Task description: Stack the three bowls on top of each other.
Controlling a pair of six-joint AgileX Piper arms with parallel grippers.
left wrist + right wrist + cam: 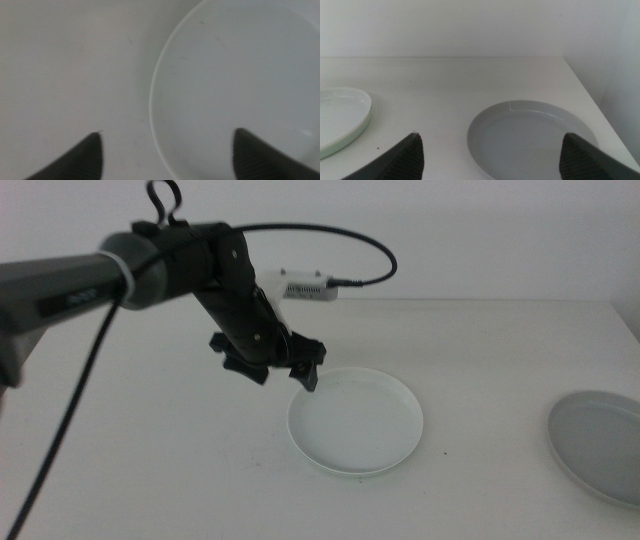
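Two dishes are seen on the white tabletop (150, 470) in the middle view: a white bowl (356, 420) near the centre, with a pale mint green rim showing just beneath its near edge, so it appears to be nested in a mint green bowl (350, 471), and a grey bowl (597, 445) well apart at the right edge, partly cut off. The left gripper (285, 370) is held low over the far-left rim of the white bowl, its jaws spread apart.

From the left wrist view, the jaws are shown wide apart, straddling the rim of the white bowl (235, 80), one over bare tabletop, the other over the bowl's inside.

From the right wrist view, the right gripper (492, 155) is shown with jaws apart, nothing between them, pointing nearly level, short of the grey bowl (532, 137). The stacked pair (340, 117) is seen off to one side.
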